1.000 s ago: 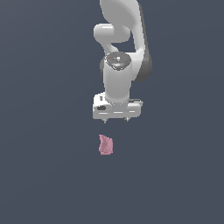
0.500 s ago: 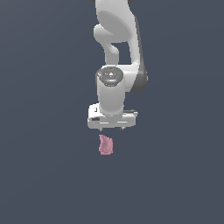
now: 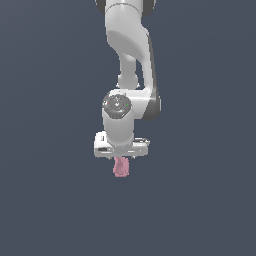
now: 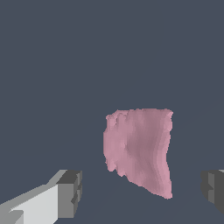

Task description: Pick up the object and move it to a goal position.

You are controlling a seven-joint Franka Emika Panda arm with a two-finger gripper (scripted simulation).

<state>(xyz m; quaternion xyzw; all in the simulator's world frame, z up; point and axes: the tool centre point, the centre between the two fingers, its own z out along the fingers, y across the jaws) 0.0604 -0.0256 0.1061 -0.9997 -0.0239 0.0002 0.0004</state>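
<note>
Lying between the spread fingers of the released claw [image 4: 140, 192], the pink object [image 4: 139, 148] sits untouched.

There are no words, numbers, labels or signs to read in these pictures. The white robot arm has no writing on it, the pink lump has none, and the dark ground is plain.
</note>
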